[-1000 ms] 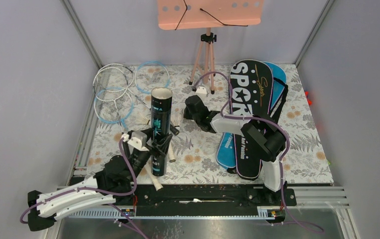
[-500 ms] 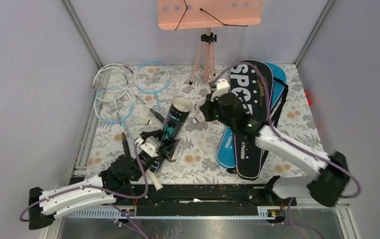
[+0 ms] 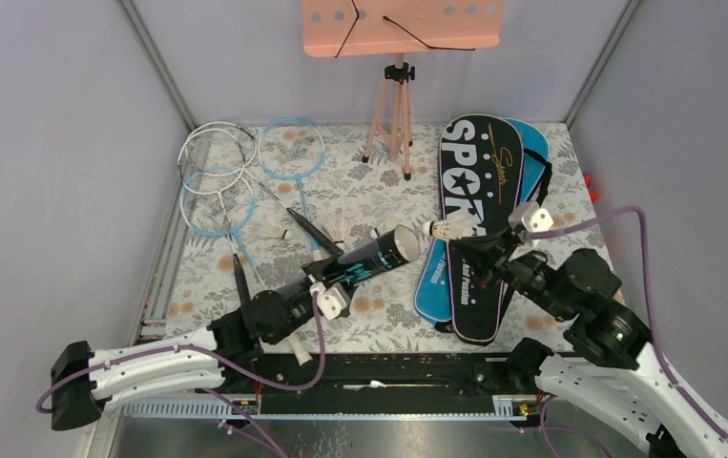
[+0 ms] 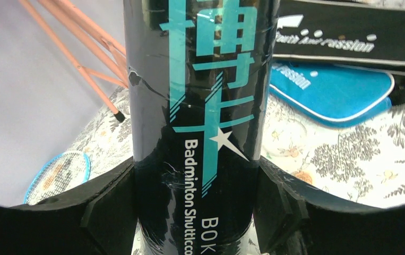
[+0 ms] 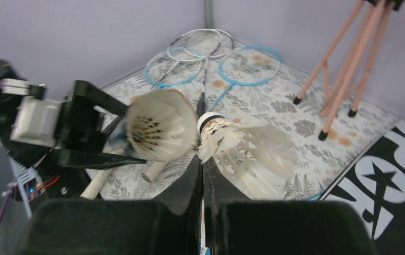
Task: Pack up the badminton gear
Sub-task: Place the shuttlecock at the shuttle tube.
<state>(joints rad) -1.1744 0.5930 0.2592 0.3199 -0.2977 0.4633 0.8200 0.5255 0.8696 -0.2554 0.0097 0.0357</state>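
So we clamp the tube [image 3: 369,260] in the left gripper [image 4: 195,186], pinch a shuttlecock [image 5: 242,149] in the right gripper [image 5: 201,175], and next need it lined up with the tube's mouth.

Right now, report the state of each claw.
Left claw: closed on the black shuttlecock tube.
Right claw: closed on a white shuttlecock.
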